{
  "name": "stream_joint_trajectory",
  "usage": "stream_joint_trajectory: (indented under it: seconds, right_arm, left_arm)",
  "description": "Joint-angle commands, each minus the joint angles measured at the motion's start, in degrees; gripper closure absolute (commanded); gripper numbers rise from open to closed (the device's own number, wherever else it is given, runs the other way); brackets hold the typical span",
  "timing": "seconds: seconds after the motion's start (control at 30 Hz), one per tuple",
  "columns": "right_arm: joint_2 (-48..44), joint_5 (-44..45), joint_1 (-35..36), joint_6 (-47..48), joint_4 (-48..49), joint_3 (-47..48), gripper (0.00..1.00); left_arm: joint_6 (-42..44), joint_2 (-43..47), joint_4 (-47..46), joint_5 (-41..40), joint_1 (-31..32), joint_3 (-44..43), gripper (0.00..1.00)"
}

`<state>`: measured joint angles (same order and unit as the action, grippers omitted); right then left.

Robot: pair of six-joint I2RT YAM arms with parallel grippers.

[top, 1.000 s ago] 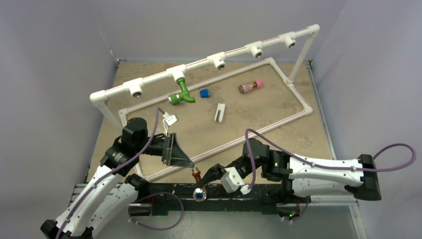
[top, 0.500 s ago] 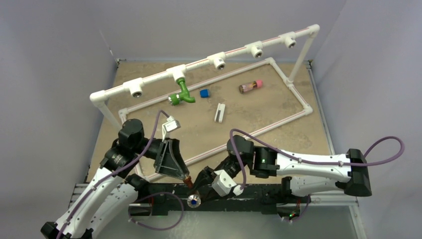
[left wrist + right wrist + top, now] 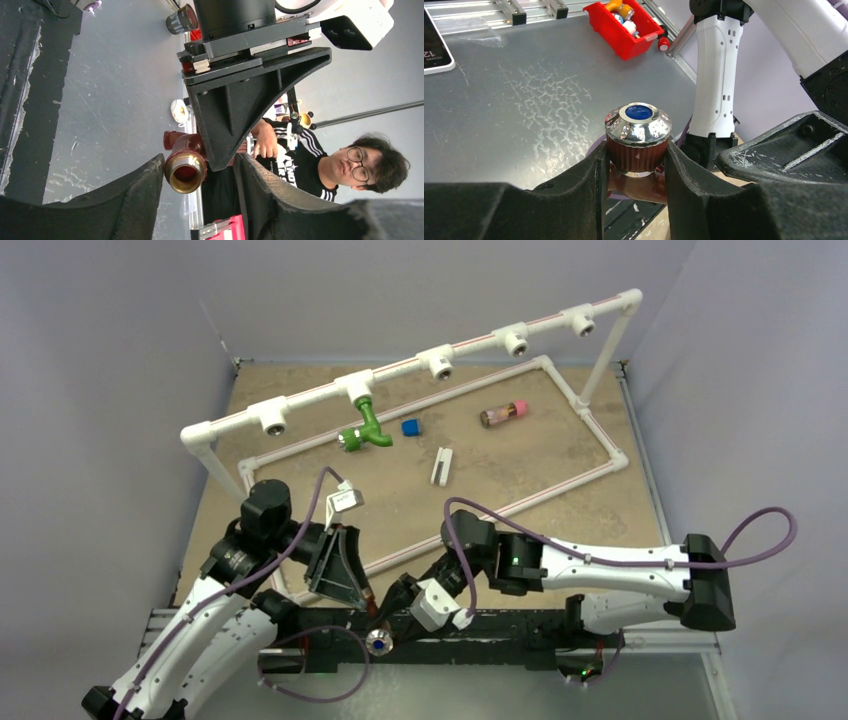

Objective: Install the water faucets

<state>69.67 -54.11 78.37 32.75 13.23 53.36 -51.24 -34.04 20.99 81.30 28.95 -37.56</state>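
The dark reddish-brown bent faucet with a chrome, blue-capped knob (image 3: 638,127) sits clamped by its ribbed neck between the black fingers of the right gripper (image 3: 635,157), above the grey surface (image 3: 524,100); the left gripper (image 3: 197,167) has its fingers either side of that faucet's brass mouth, whether gripping I cannot tell; the bright green bent faucet (image 3: 364,430) hangs from a white tee fitting (image 3: 358,390), well apart.
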Motion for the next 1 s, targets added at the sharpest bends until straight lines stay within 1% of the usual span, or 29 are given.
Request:
stream_joint_trajectory:
  seconds: [0.0, 0.27, 0.33, 0.37, 0.47, 0.53, 0.57, 0.6, 0.63, 0.73, 0.87, 0.9, 0.97]
  right_arm:
    - [0.70, -2.10, 0.12, -0.84, 2.41, 3.48, 1.00]
    - [0.46, -1.19, 0.12, -2.01, 4.53, 2.76, 1.00]
    - [0.61, -1.06, 0.12, -2.43, 5.20, 2.56, 1.00]
    - [0.75, -1.04, 0.12, -2.55, 5.38, 2.54, 1.00]
    - [1.06, -0.75, 0.12, -2.98, 5.49, 2.71, 1.00]
    - [1.07, 0.07, 0.12, -3.83, 5.55, 2.63, 0.90]
    - [0.94, 0.39, 0.12, -4.36, 5.62, 2.50, 0.83]
    - [0.78, 0.89, 0.12, -5.01, 5.81, 2.34, 0.74]
    - [0.57, 1.16, 0.10, -6.07, 6.21, 2.03, 0.69]
    - [-0.21, 2.58, 0.12, -9.19, 7.33, 1.24, 0.66]
    - [-2.62, 7.47, 0.12, -13.16, 7.03, -0.51, 0.49]
    - [-3.36, 8.42, 0.04, -13.86, 7.02, -1.53, 0.47]
    - [-5.07, 9.93, -0.02, -14.98, 6.70, -3.01, 0.45]
  left_arm:
    - [2.18, 0.32, -0.55, 2.06, -0.03, -0.08, 0.49]
    - [2.46, 1.08, -1.00, 3.63, -0.03, 0.76, 0.78]
    - [2.53, 1.17, -0.96, 3.84, -0.02, 0.90, 0.94]
    - [2.70, 1.17, -0.89, 3.87, -0.03, 0.99, 1.00]
    - [3.08, 1.67, -0.98, 3.79, 0.00, 0.91, 1.00]
    - [3.05, 1.93, -0.83, 3.27, -0.03, 0.74, 1.00]
    - [3.20, 1.89, -0.47, 2.81, -0.03, 0.80, 1.00]
    - [3.49, 1.76, -0.05, 2.48, -0.03, 0.94, 1.00]
    - [3.90, 1.59, 0.38, 2.02, -0.03, 1.18, 1.00]
    - [4.55, 1.56, 1.36, 0.30, -0.03, 2.49, 1.00]
    - [2.69, 2.32, -0.71, -2.31, -0.03, 4.28, 1.00]
    - [1.81, 2.68, -1.59, -3.08, -0.08, 4.69, 1.00]
    - [-0.06, 3.27, -3.68, -4.22, -0.08, 5.43, 1.00]
